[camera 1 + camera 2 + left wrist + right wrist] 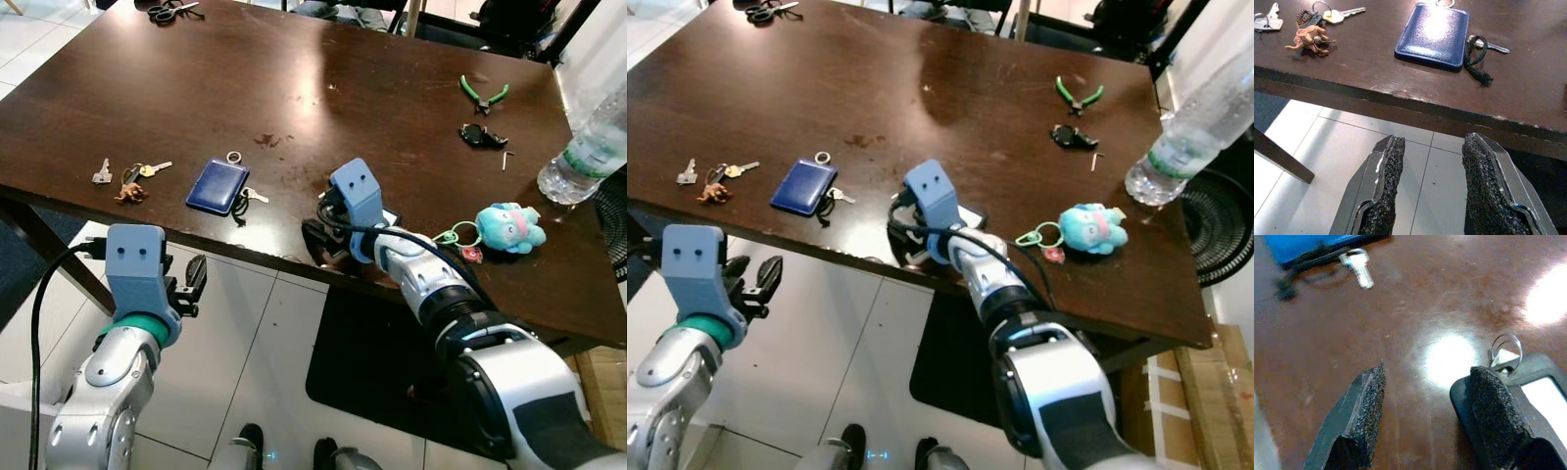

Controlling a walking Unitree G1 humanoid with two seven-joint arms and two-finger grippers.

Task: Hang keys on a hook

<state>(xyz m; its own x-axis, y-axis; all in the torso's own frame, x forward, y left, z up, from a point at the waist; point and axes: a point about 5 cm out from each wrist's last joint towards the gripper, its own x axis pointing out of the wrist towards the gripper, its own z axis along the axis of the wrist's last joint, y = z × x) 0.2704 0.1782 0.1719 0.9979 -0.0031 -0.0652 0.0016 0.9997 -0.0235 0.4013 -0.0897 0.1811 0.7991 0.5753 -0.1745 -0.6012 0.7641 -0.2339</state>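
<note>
Head view: a dark wooden table (294,88) seen from above. The right gripper (328,235) rests low over the near edge of the table, its blue wrist block above it, fingers spread apart and holding nothing. Under it lies a black tag (389,217), mostly hidden. To its left lie a blue card holder (217,185) with a small key (255,196) on a black cord. Further left sit a key ring with a brown figure (130,190) and brass key, then a lone silver key (102,173). To the right of the gripper lies a teal plush keychain (509,227). Green pliers (483,95), a small black item (482,136) and a plastic bottle (586,147) are at the far right; scissors (168,12) are at the far edge. The left gripper (193,284) hangs below the table edge over white floor tiles.

Left wrist view: two black fingers (1382,196) stand apart with nothing between them, below the table edge. Above them lie the card holder (1433,34), the figure (1310,38) and the silver key (1269,19).

Right wrist view: open fingers (1364,413) hover just over the tabletop. The black tag (1535,387) with its ring (1506,346) lies beside one finger; whether it touches is unclear. The corded key (1359,267) is beyond.
</note>
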